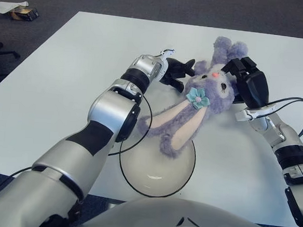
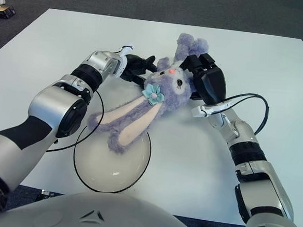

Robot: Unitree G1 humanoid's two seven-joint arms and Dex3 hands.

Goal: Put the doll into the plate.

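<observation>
Nearest us sits the plate [image 1: 137, 169], a shallow white dish with a dark rim, at about six o'clock on the white table [image 1: 49, 85]. It holds nothing yet, though the tips of the doll's long ears hang just over its far rim.

The doll [image 1: 202, 99], a purple plush rabbit with a teal bow, hangs in the air upside down. Its long axis runs from the feet at about one o'clock down to the ear tips at about seven o'clock, pointing into the plate.

We hold it with our right hand only. Our left hand [image 1: 176, 72] is at the doll's nine-o'clock side, dark fingers open, drawing away from its head. Our right hand [image 1: 248, 85] is at its three-o'clock side, fingers wrapped over the head and body.

From either hand the plate lies toward six to seven o'clock. We judge that the doll must travel along its own axis, toward us and downward, before its body is over the dish.
</observation>
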